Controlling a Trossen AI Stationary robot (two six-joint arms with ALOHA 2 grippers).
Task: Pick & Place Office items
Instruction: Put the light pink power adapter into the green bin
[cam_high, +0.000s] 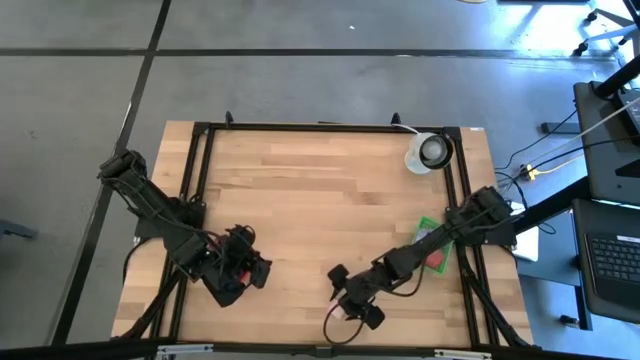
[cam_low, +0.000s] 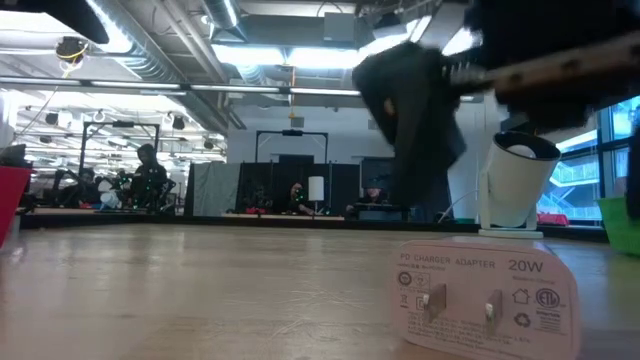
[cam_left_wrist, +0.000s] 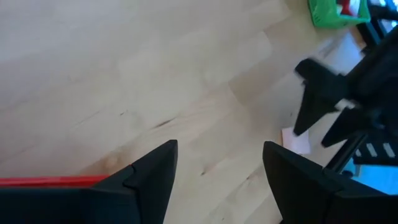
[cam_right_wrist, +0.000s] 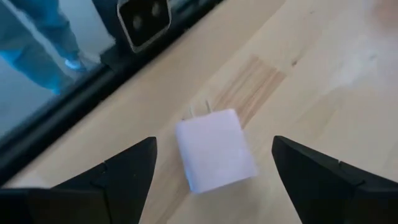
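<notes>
White 20W charger adapter (cam_low: 487, 295) lower right on wood table (cam_low: 180, 290), dark blurred arm (cam_low: 420, 100) above, white round cam-like object (cam_low: 517, 180) right, ppl in bkgd.

Wooden table (cam_high: 320, 200), white charger (cam_right_wrist: 216, 149), green basket (cam_high: 436, 246), white round object (cam_high: 428, 152)

— How many office items can you count on my table from here?

— One that I can make out: a white charger adapter (cam_right_wrist: 214, 149) with two prongs. My low view shows the same single adapter lying on the wood.

— Baskets?

— Two. One green basket (cam_high: 436, 245) on the right side with something red in it that I can't identify or count, and one red basket (cam_left_wrist: 43, 181), of which I see only an edge.

— Anything else?

— One white round object with a dark centre (cam_high: 430, 152) at the far right corner. Two arms, two grippers.
</notes>
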